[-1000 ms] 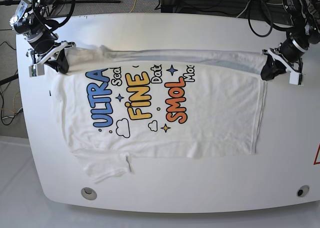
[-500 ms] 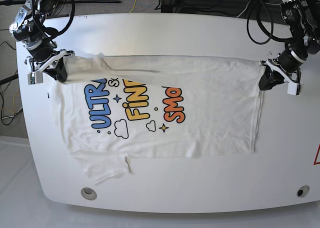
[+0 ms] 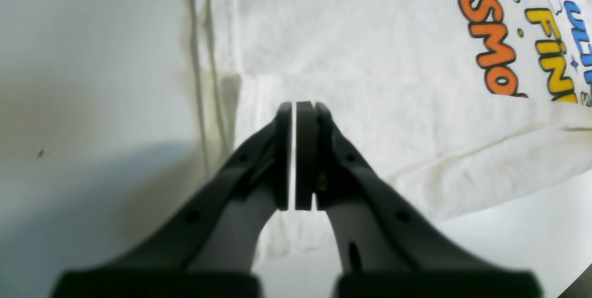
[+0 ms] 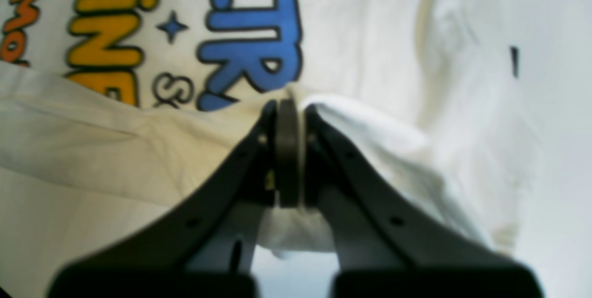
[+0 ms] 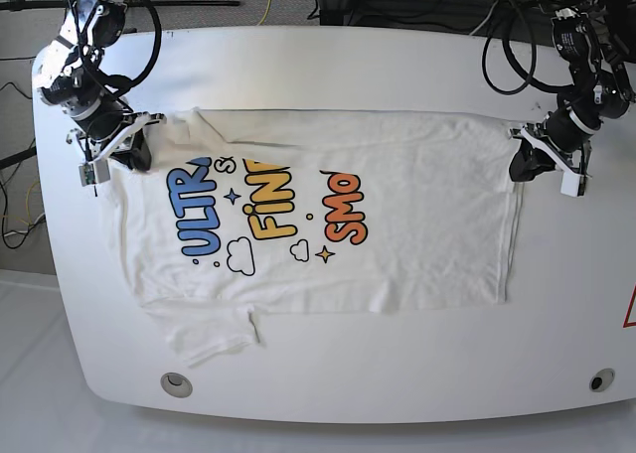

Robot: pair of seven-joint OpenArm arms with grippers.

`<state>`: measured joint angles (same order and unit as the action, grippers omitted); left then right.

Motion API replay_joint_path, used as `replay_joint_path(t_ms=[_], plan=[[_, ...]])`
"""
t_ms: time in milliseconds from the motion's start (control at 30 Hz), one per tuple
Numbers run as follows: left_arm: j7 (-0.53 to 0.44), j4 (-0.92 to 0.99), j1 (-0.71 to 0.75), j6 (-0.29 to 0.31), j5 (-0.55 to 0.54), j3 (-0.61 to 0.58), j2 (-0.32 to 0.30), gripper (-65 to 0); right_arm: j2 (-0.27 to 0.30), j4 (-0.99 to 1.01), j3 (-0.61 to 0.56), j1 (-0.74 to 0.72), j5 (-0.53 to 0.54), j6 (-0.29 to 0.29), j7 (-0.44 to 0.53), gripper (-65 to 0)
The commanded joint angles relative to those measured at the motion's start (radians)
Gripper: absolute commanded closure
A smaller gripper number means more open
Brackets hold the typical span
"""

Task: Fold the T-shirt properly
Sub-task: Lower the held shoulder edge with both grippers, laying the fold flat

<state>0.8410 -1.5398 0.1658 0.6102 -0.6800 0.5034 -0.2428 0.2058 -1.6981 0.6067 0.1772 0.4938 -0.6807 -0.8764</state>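
The white T-shirt (image 5: 417, 244) lies print-up on the table, its far edge folded toward the front and covering the tops of "ULTRA", "FINE" and "SMOL". My left gripper (image 5: 523, 165) is at the hem corner on the right of the base view, shut on the folded edge. In the left wrist view this left gripper (image 3: 294, 104) pinches the T-shirt (image 3: 370, 57) with its jaws pressed together. My right gripper (image 5: 133, 156) is at the shoulder end, shut on the fold. In the right wrist view the T-shirt (image 4: 115, 140) bunches around the right gripper (image 4: 287, 102).
The white table (image 5: 397, 383) has a round hole near each front corner (image 5: 177, 383) (image 5: 600, 379). One sleeve (image 5: 209, 336) sticks out at the front left. Cables and stands crowd the table's far edge. A red mark shows at the right rim.
Both grippers have moved toward the front edge, pulling the shirt's far edge with them. The plain fold now covers more of the print.
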Motion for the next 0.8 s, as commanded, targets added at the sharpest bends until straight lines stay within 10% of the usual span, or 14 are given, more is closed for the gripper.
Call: replay_joint_path(t_ms=[0,767], plan=[[-0.02,0.007,-0.027,0.004,-0.011,-0.002,-0.019,0.0,0.021,0.014,0.004,-0.032,0.014,-0.003,0.017,0.0],[-0.079,0.017,-0.072,-0.101,0.259,-0.2,-0.027,0.0,0.032,0.072,-0.06,-0.107,-0.03,-0.007,0.025,0.0]])
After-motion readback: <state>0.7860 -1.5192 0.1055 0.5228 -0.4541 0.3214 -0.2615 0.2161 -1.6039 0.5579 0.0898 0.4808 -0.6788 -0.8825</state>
